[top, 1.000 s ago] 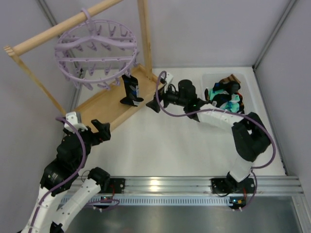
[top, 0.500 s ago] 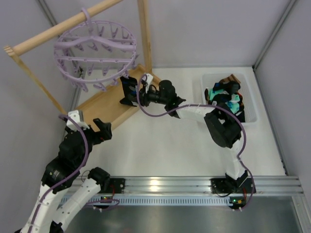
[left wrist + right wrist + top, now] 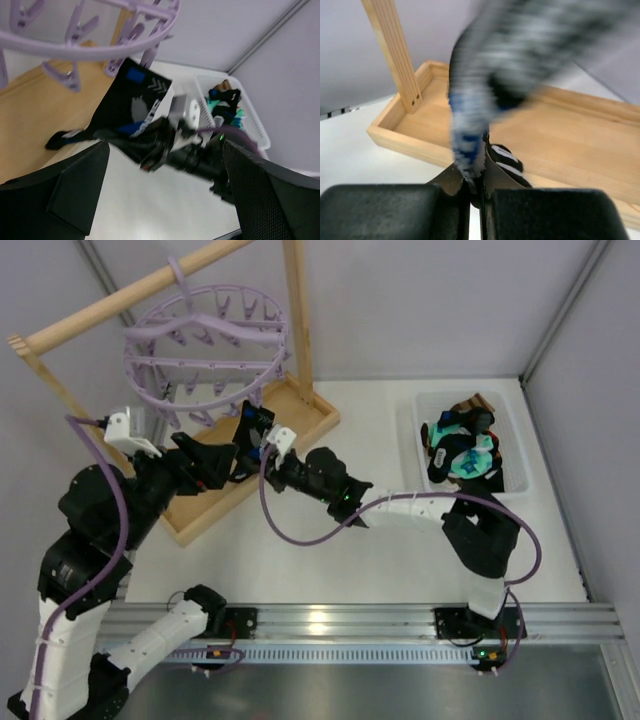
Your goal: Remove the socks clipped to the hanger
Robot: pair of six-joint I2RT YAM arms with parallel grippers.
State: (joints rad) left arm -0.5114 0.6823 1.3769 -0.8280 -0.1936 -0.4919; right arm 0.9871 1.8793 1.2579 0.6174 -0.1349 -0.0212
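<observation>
The pale-lavender hanger (image 3: 205,345) hangs by its hook from the wooden rod. One black sock (image 3: 250,430) with blue and white marks dangles from a clip on the ring's near rim; the left wrist view shows this sock (image 3: 131,97) under the ring (image 3: 90,47). My right gripper (image 3: 255,447) reaches far left and is shut on the sock's lower end (image 3: 470,150), which is pinched between the jaws (image 3: 476,180). My left gripper (image 3: 222,462) is raised just left of the sock, open and empty, with its fingers (image 3: 75,185) wide apart. Other socks (image 3: 462,445) lie in a bin.
The wooden frame has an upright post (image 3: 297,310), a slanted rod (image 3: 100,310) and a tray-like base (image 3: 300,415) under the hanger. A white bin (image 3: 425,405) stands at the right. Grey walls close in on three sides.
My right arm moved a short way left to the hanging sock and shut on its lower end. My left arm rose toward the hanger. The ring swung slightly right.
</observation>
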